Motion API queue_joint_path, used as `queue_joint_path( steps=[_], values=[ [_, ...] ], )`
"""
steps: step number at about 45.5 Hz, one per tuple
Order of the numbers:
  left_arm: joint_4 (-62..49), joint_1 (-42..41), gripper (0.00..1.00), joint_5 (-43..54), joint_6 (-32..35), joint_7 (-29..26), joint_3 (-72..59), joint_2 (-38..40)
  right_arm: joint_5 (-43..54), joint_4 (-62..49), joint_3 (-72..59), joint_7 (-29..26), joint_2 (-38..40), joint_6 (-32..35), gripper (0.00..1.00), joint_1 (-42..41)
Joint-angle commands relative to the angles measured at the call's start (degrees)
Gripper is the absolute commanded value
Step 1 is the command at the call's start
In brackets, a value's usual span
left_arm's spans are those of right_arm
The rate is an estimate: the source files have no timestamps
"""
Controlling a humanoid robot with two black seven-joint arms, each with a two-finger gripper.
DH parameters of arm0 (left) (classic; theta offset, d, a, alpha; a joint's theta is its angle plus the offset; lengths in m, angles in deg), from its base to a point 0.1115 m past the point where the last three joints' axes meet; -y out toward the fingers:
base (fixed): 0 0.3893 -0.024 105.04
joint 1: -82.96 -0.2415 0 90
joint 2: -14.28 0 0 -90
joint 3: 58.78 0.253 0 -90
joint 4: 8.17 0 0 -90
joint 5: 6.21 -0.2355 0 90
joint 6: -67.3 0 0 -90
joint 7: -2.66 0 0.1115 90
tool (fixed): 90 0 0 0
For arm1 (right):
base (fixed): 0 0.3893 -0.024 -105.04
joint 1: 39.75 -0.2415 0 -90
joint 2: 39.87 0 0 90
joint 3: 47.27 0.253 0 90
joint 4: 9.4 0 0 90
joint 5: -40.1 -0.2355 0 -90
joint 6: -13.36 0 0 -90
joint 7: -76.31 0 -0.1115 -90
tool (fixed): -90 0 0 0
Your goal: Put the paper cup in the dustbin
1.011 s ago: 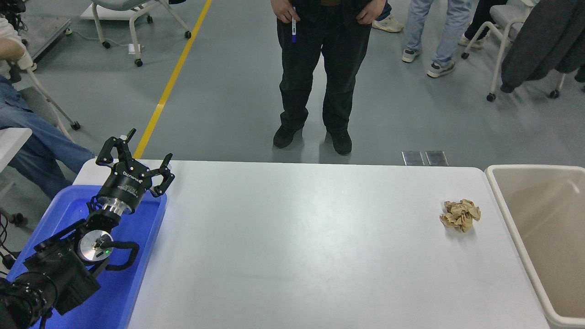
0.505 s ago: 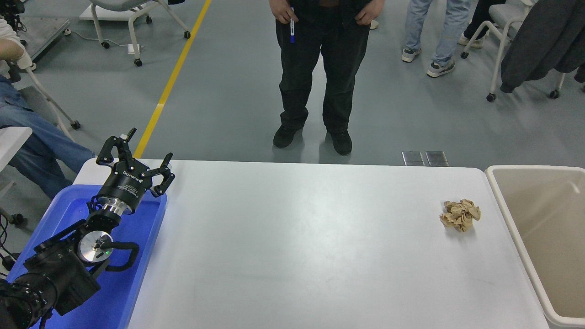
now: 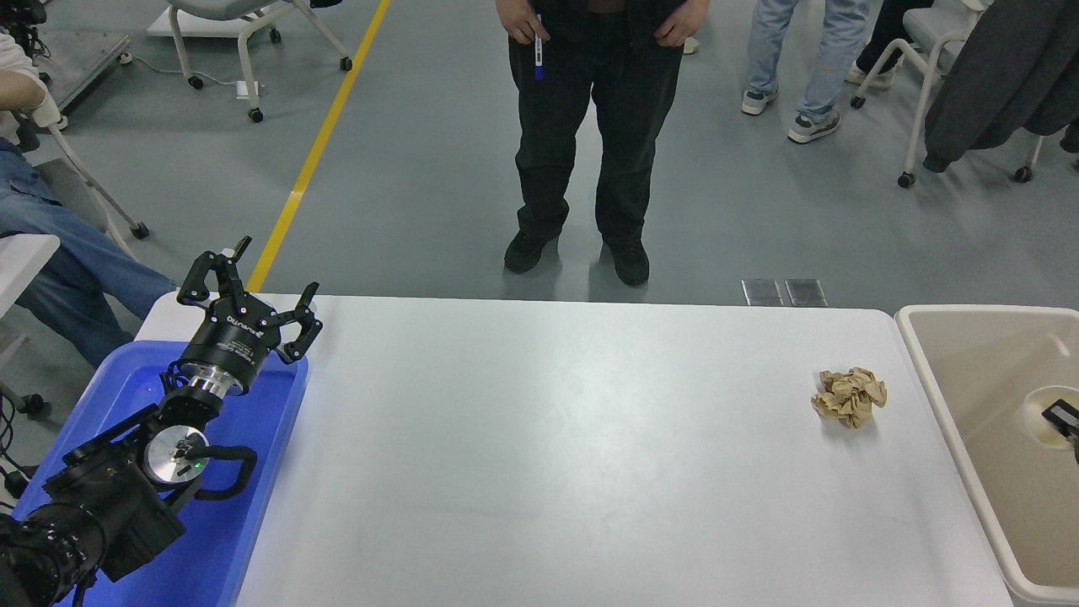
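The white paper cup (image 3: 1035, 413) shows at the right edge, seen from above with its cream inside, over the inside of the beige dustbin (image 3: 944, 413). Only a black fingertip of my right gripper (image 3: 1064, 417) reaches in from the right edge; it lies across the cup's rim and holds the cup. The rest of the right arm is out of view. My left gripper (image 3: 280, 265) is open and empty, parked over the far end of the blue tray (image 3: 253, 506) at the lower left.
A crumpled brown paper ball (image 3: 850, 396) lies on the white table (image 3: 548, 438) close to the dustbin's left rim. A person (image 3: 590, 126) stands at the far side of the table; other people and chairs are behind.
The right gripper's fingertip and the paper cup have come into view from the right edge, over the dustbin. Before, the bin looked empty. The left arm has not moved.
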Motion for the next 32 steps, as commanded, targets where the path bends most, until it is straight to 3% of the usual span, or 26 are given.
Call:
queue_joint_path(
  steps=[1,2,7,16,32],
  values=[
    [-0.01,0.0,1.0,0.06,0.0,0.0,0.0,0.0,-0.92,0.01,-0.35,-0.3,-0.53,-0.3,0.0,0.91],
    [-0.01,0.0,1.0,0.06,0.0,0.0,0.0,0.0,-0.92,0.1,-0.43,-0.3,-0.61,-0.39,0.05,0.91],
    [0.08,0.0,1.0,-0.03,0.0,0.0,0.0,0.0,-0.92,0.27,-0.52,-0.3,-0.61,-2.67,0.45,0.91],
    [-0.01,0.0,1.0,-0.03,0.0,0.0,0.0,0.0,-1.01,0.62,0.18,-0.21,-0.35,-4.52,0.78,0.82],
    [-0.01,0.0,1.0,0.06,0.0,0.0,0.0,0.0,-1.1,2.38,0.97,-0.12,2.81,-4.52,0.93,-5.5]
  ],
)
